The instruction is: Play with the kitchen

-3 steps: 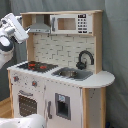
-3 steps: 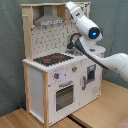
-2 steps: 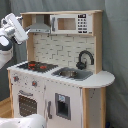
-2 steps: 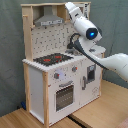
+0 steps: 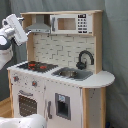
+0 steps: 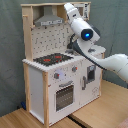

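Kitchen (image 5: 65,75) stands against a grey curtain (image 5: 116,45) in both exterior views, on a wooden floor (image 6: 100,112); in the second exterior view it fills the middle of the frame (image 6: 55,65).

Arm (image 6: 82,30) white, with a blue light on one joint (image 6: 88,35). In the second exterior view it comes in from the second exterior view's right and reaches up across the front of the upper shelf, hiding part of the microwave and much of the sink side. The black faucet (image 6: 95,57) loops behind it.

Gripper (image 5: 22,31): in the first exterior view it sits high at the first exterior view's left, just beside the outer edge of the grey hood (image 5: 39,25), level with it. Cannot tell whether it touches the hood or side post. The fingers are wide open; nothing is seen held.

Relative to the gripper, first exterior view:
- Microwave (image 5: 72,23) with keypad: same height, farther toward the first exterior view's right, beyond the hood.
- Tiled back wall (image 5: 57,50): below and right.
- Hob (image 5: 37,65), red rings: well below.
- Sink (image 5: 72,74) and black faucet (image 5: 85,59): below, far right.
- Knobs (image 5: 34,83) and oven door (image 5: 27,105): lowest, under the hob.
- Small blue-panelled door (image 5: 62,107): under the sink.

A white rounded shape (image 5: 22,121) blocks the bottom corner of the first exterior view, in front of the kitchen's base.
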